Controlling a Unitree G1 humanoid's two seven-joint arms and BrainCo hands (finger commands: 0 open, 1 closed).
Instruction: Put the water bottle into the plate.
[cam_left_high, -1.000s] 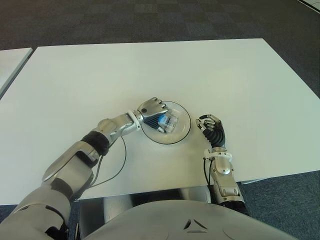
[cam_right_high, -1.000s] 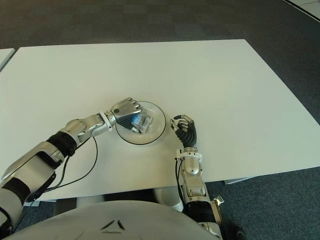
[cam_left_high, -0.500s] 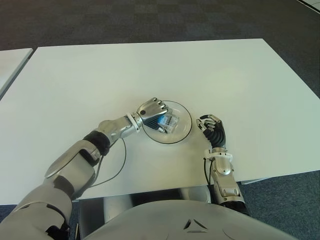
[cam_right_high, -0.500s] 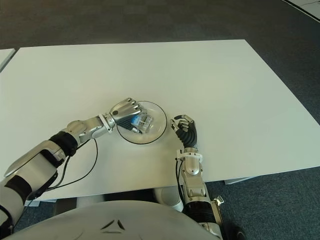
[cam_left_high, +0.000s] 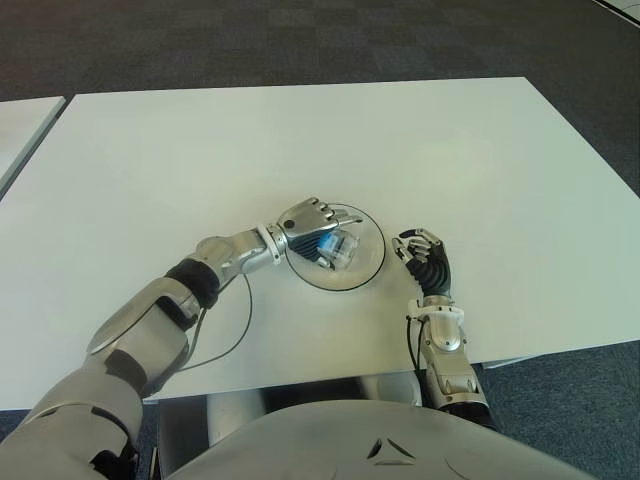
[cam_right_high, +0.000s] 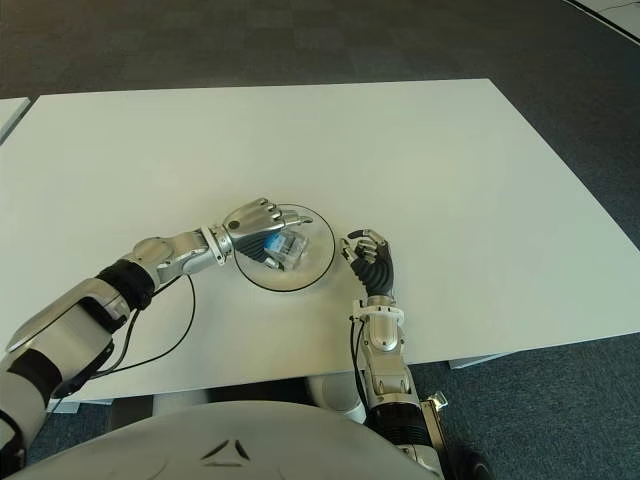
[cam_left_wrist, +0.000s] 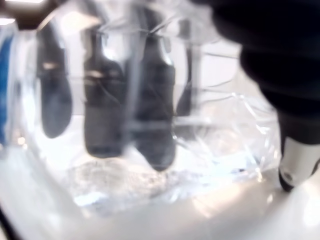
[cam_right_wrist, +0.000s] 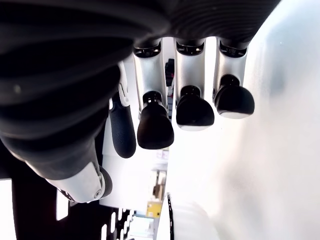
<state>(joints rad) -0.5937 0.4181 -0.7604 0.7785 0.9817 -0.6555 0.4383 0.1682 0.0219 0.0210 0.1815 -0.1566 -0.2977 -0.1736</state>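
A small clear water bottle (cam_left_high: 337, 248) with a blue label lies on its side in the round white plate (cam_left_high: 367, 262) at the middle of the table. My left hand (cam_left_high: 308, 215) rests on the plate's left part, its fingers uncurled and arched above the bottle. In the left wrist view the bottle (cam_left_wrist: 150, 150) fills the picture. The dark fingers (cam_left_wrist: 102, 105) show through it and the thumb (cam_left_wrist: 295, 160) stands apart from it. My right hand (cam_left_high: 422, 252) shows just right of the plate, near the front edge, fingers curled on nothing.
The white table (cam_left_high: 300, 130) reaches far back and to both sides. A thin black cable (cam_left_high: 237, 335) loops on it beside my left forearm. The corner of another white table (cam_left_high: 20, 125) shows at the far left. Dark carpet lies beyond.
My left hand's fingers have uncurled from a fist around the bottle, which now rests in the plate. The right hand has not moved.
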